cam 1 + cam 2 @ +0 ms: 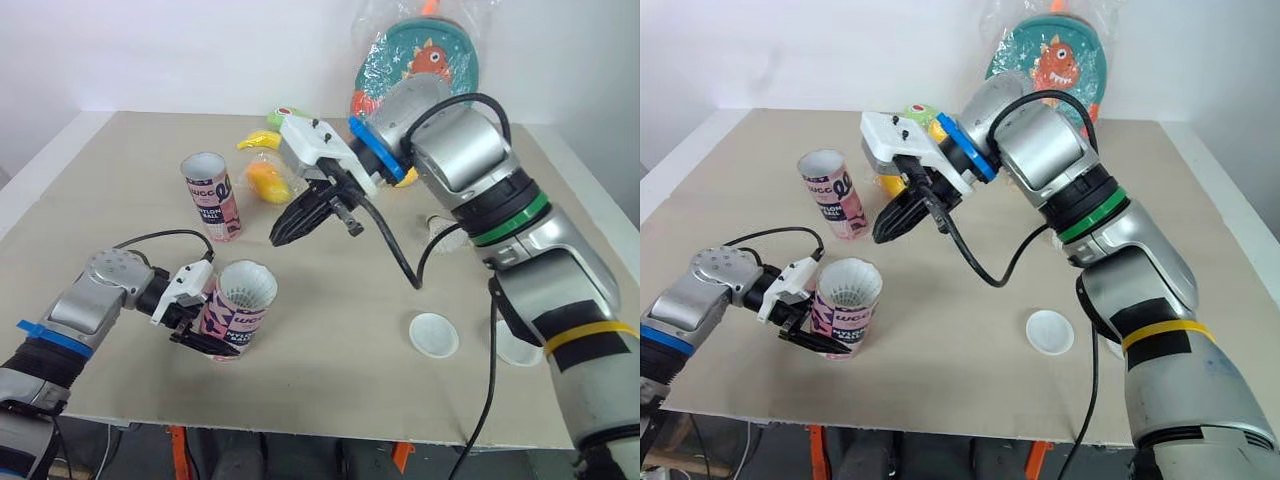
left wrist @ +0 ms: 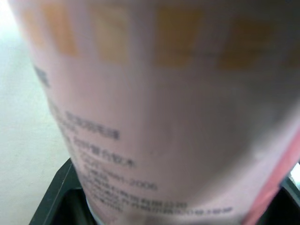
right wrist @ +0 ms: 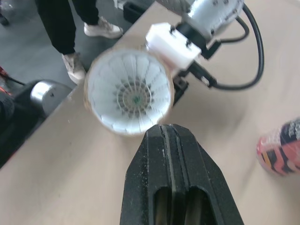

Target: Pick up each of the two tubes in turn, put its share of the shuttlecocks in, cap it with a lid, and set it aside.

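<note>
**Blurred print, covered walls, cropped edges**

Close to the left wrist camera the held tube (image 2: 159, 108) is a pink blur, its small print unreadable and most of its outline cropped. From the head, the left gripper (image 1: 215, 335) clasps its lower wall with one finger lost behind it. The top shuttlecock (image 1: 245, 287) conceals whether others sit below. The right forearm (image 1: 520, 215) covers part of a loose shuttlecock (image 1: 440, 228) and half of one white lid (image 1: 520, 352). The dinosaur bag (image 1: 430, 55) is clipped at the frame's edge. In the right wrist view the standing tube (image 3: 281, 147) and a person's legs (image 3: 58, 23) run out of frame.
</note>
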You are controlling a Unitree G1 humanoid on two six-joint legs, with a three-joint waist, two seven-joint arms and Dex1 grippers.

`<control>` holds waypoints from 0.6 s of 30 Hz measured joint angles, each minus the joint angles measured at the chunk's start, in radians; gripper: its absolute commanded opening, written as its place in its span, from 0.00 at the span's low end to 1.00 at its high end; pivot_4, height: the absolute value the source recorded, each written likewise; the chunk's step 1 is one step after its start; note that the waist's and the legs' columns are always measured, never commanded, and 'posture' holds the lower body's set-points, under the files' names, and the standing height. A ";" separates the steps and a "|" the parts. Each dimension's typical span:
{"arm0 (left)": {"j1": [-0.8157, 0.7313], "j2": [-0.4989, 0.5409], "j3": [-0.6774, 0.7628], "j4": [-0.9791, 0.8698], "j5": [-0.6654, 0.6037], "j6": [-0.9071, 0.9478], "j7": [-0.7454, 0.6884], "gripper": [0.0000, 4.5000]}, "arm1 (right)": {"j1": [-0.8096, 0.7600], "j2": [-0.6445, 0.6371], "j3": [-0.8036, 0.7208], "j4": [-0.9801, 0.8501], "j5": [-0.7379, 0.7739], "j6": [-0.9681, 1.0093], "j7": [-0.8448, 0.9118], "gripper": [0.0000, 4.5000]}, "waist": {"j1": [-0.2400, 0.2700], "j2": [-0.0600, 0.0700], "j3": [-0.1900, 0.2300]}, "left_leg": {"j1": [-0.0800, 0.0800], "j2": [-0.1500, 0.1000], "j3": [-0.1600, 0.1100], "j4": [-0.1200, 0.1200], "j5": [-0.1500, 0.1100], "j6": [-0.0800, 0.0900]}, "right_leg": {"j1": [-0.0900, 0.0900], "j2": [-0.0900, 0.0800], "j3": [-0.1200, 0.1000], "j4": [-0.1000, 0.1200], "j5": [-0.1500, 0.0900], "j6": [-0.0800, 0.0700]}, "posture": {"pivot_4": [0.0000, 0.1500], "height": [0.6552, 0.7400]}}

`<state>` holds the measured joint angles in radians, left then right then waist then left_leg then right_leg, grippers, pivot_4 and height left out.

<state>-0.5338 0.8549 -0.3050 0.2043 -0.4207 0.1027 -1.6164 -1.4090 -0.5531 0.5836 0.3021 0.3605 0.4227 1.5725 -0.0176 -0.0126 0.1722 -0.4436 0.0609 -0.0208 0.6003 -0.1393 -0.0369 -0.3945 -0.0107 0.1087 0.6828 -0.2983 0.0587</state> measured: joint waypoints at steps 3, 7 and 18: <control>0.019 -0.057 0.036 0.007 0.000 -0.034 0.009 0.65 | 0.138 -0.135 -0.115 -0.135 -0.001 0.009 -0.030 0.02 | 0.011 -0.002 0.000 | -0.004 -0.004 0.002 0.002 0.000 0.000 | 0.000 -0.006 -0.001 -0.001 -0.001 0.001 | 1.00 1.00; 0.023 -0.153 0.077 0.002 -0.024 -0.038 0.040 0.65 | 0.373 -0.302 -0.204 -0.312 -0.016 0.101 -0.099 0.27 | 0.011 -0.003 0.000 | -0.021 -0.007 0.002 0.005 0.000 0.000 | -0.012 -0.009 -0.001 0.000 0.005 0.006 | 1.00 1.00; -0.004 -0.336 0.116 0.033 -0.051 -0.018 0.084 0.65 | 0.797 -0.569 -0.311 -0.520 -0.042 0.221 -0.149 0.70 | -0.014 -0.002 0.002 | -0.020 -0.008 0.000 0.005 -0.001 0.002 | -0.010 -0.007 0.000 0.000 0.003 0.008 | 1.00 1.00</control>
<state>-0.5378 0.5190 -0.1891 0.2375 -0.4718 0.0845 -1.5321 -0.6125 -1.1217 0.2722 -0.2175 0.3185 0.6433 1.4233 -0.0319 -0.0146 0.1741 -0.4636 0.0530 -0.0204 0.6049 -0.1398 -0.0352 -0.4044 -0.0176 0.1083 0.6833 -0.2949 0.0662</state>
